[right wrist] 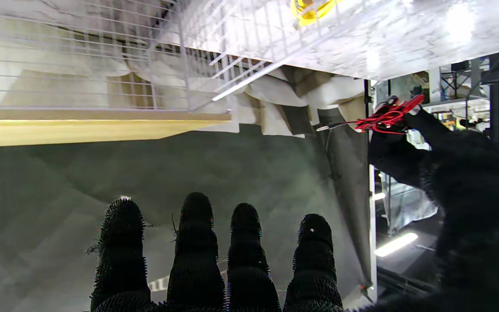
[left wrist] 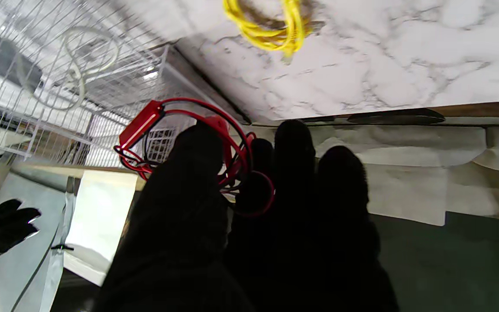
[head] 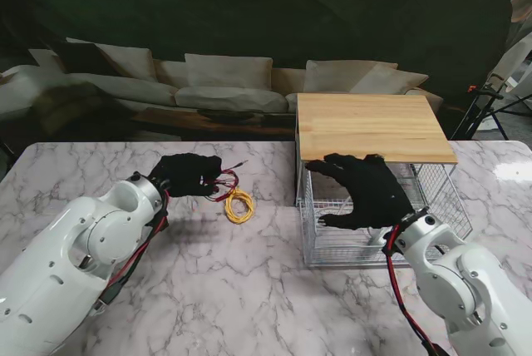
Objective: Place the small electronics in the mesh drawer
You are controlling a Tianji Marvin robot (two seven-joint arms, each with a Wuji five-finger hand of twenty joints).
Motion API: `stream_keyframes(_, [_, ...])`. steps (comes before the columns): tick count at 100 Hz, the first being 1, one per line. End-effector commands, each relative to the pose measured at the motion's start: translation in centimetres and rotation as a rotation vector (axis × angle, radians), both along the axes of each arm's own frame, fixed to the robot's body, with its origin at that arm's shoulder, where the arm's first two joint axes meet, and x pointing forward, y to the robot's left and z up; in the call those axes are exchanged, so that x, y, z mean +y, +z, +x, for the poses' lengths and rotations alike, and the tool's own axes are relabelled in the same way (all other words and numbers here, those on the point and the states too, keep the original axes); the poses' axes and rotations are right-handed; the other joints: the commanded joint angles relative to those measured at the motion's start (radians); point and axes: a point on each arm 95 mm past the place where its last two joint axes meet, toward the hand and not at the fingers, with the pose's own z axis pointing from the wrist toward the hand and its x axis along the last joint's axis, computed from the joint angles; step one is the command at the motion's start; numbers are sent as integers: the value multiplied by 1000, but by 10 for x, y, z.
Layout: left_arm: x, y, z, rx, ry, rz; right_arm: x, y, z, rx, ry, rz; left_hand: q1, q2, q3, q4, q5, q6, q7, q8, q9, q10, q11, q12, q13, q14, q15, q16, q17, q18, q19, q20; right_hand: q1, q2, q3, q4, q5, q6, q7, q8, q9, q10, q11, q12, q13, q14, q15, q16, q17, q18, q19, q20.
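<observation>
My left robot hand [head: 188,175] grips the red cable [left wrist: 180,143] off the tabletop [head: 249,289], well left of the drawer [head: 328,244]. My right robot hand [head: 366,191] hovers spread over it, holding nothing. I'd carry the cable over the rim, release low, avoiding the yellow cable [head: 239,205].

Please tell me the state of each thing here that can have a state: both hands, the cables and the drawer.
left hand: shut on the red cable, raised off the table.
red cable: coiled, held in the fingers.
yellow cable: coiled, lying on the table, not held.
mesh drawer: pulled out from under the wooden top; a pale coiled cable lies inside.
right hand: open, over the drawer, holding nothing.
</observation>
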Motion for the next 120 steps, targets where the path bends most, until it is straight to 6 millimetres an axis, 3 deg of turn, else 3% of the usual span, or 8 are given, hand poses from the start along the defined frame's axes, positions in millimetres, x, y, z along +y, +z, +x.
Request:
stream_keyframes(1, [-15, 7, -3, 4, -11, -54, 9, -1, 0, -9, 27, 9, 85, 39, 110, 23, 58, -13, 23, 9, 46, -6, 21, -2, 25, 31, 32, -5, 31, -58, 39, -14, 29, -34, 4, -28, -33, -53, 34, 9, -43, -7, 15, 9, -1, 4, -4, -29, -5, 25, -15, -12])
stream_keyframes(5, [-21, 7, -4, 19, -4, -94, 14, -2, 2, -19, 42, 26, 85, 37, 115, 23, 59, -9, 20, 10, 44, -2, 20, -1, 21, 47, 32, -5, 27, -54, 36, -15, 52, -42, 3, -26, -27, -64, 54, 18, -47, -11, 22, 11, 0, 3, -3, -30, -5, 23, -12, -12])
stream_keyframes(29, [-45, 9, -8, 47, 0, -215, 33, -8, 11, -58, 79, 24, 85, 36, 118, 20, 61, -5, 14, 17, 46, -1, 20, 1, 20, 45, 38, -1, 29, -51, 35, -15, 154, -63, 16, -6, -54, -120, 88, 41, -80, -21, 41, 17, -12, -3, 0, -33, -14, 24, 1, -20])
stream_keyframes(43, [-55, 7, -10, 67, -10, -258, 41, -11, 17, -52, 87, 15, 85, 35, 119, 20, 62, -5, 12, 19, 47, 2, 20, 3, 20, 46, 41, 0, 31, -48, 38, -14, 142, -66, 117, -16, -94, -105, -36, -50, -105, -23, 57, 17, -19, -5, 6, -37, -21, 21, 16, -39])
stream_keyframes(55, [-62, 6, -10, 84, -9, -291, 47, -13, 22, -59, 83, 32, 85, 33, 120, 20, 63, -3, 10, 21, 47, 3, 20, 4, 19, 45, 43, 0, 29, -45, 39, -13, 137, -63, 129, -20, -85, -108, -52, -59, -110, -20, 62, 19, -20, -6, 8, -37, -21, 19, 22, -41])
stream_keyframes(81, [-74, 3, -11, 90, -19, -314, 60, -19, 32, -74, 61, 82, 85, 35, 120, 21, 63, -1, 7, 24, 46, 6, 20, 5, 18, 42, 45, -1, 28, -45, 40, -12, 144, -66, 157, -27, -14, -149, 183, 56, -106, -15, 97, 31, -2, -12, 32, -32, -10, 19, 64, -56])
stream_keyframes(111, [-80, 0, -12, 96, -22, -328, 67, -27, 39, -68, 40, 121, 85, 36, 120, 23, 64, 0, 4, 28, 46, 9, 22, 7, 19, 41, 48, -2, 28, -42, 43, -11, 189, -42, 182, -34, 78, -239, 446, 326, -102, -23, 151, 52, 15, -21, 68, -19, -4, 23, 99, -73])
stream_keyframes(120, [-81, 0, -12, 97, -23, -332, 68, -29, 40, -64, 33, 132, 85, 36, 120, 23, 64, 1, 3, 29, 46, 9, 22, 7, 20, 40, 49, -2, 28, -41, 44, -10, 208, -29, 186, -37, 118, -264, 519, 370, -100, -21, 163, 56, 14, -22, 77, -17, -6, 31, 102, -75])
